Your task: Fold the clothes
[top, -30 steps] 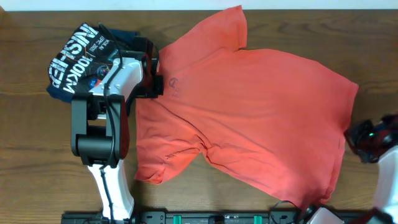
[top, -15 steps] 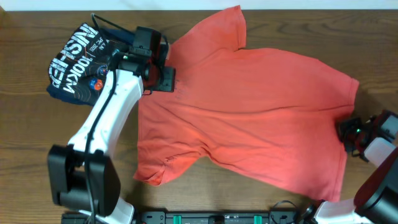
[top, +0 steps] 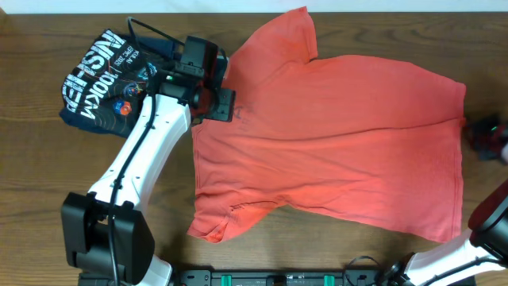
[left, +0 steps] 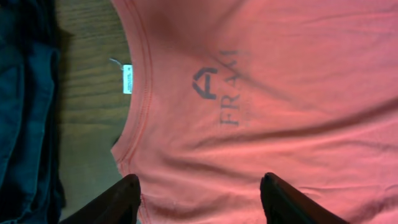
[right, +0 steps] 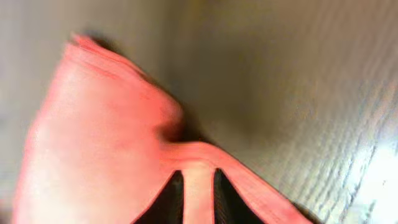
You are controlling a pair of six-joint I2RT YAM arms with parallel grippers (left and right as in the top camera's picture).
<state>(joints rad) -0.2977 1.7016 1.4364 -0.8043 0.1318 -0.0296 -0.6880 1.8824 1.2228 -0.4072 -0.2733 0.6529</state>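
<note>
Left hand (left: 200,179): we see it open above the T-shirt (top: 333,151) collar.
Right hand (right: 198,180): we see it pinching the right hem.

**Where things are lying on the bench (top: 48,183)**

You are seeing the T-shirt (top: 333,151) lying spread across the middle. The folded shirt (top: 99,83) is sitting at far left, just beside its collar. Your left gripper (left: 202,186) is hanging over the collar, and your right gripper (right: 198,199) is sitting at the hem.
</note>
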